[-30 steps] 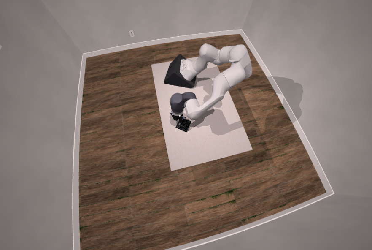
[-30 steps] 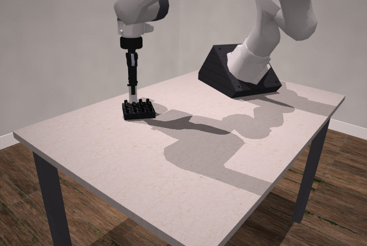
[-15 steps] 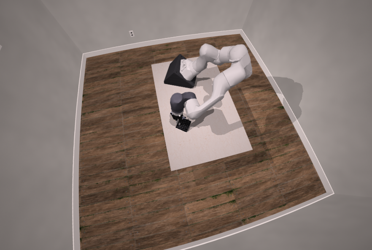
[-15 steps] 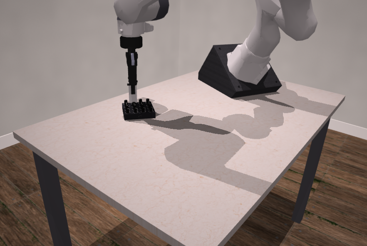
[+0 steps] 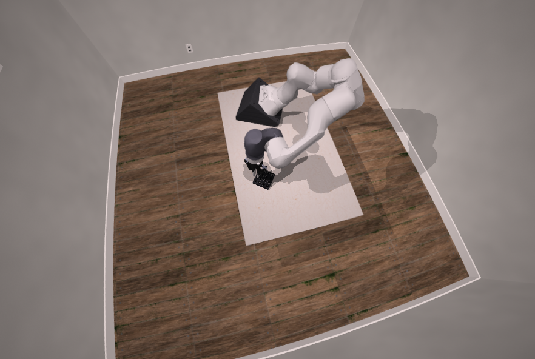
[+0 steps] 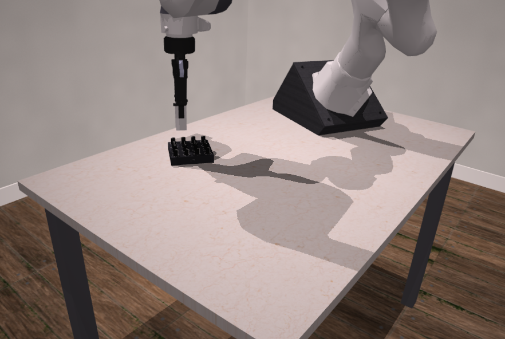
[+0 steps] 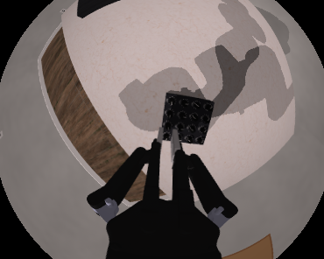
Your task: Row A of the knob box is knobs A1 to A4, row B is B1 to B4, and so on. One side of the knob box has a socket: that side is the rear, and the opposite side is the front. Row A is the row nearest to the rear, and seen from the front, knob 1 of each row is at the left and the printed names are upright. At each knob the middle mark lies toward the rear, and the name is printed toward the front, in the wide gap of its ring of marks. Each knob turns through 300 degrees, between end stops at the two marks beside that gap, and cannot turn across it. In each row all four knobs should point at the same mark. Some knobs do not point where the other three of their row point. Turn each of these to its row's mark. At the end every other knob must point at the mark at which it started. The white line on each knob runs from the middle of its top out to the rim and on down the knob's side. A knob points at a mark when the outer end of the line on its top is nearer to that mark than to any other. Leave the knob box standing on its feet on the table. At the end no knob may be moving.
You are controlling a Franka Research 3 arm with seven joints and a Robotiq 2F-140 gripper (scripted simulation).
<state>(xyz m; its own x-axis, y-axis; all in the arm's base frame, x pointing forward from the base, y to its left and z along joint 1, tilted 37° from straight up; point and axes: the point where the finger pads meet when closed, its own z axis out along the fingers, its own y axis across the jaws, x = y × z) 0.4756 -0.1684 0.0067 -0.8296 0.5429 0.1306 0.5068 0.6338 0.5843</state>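
Observation:
The black knob box (image 6: pixel 190 152) stands on its feet on the table top, near the far left edge. It also shows in the overhead view (image 5: pixel 263 179) and in the wrist view (image 7: pixel 187 117). Its knobs are too small for me to read their lines or marks. My gripper (image 6: pixel 181 125) points straight down and hangs a little above the box's far left corner, clear of the knobs. In the wrist view the two fingers stand a narrow gap apart with nothing between them.
The arm's black wedge-shaped base (image 6: pixel 328 99) sits at the far right of the table. The table's left edge (image 6: pixel 101 160) runs close to the box. The arm's shadow falls across the middle of the table.

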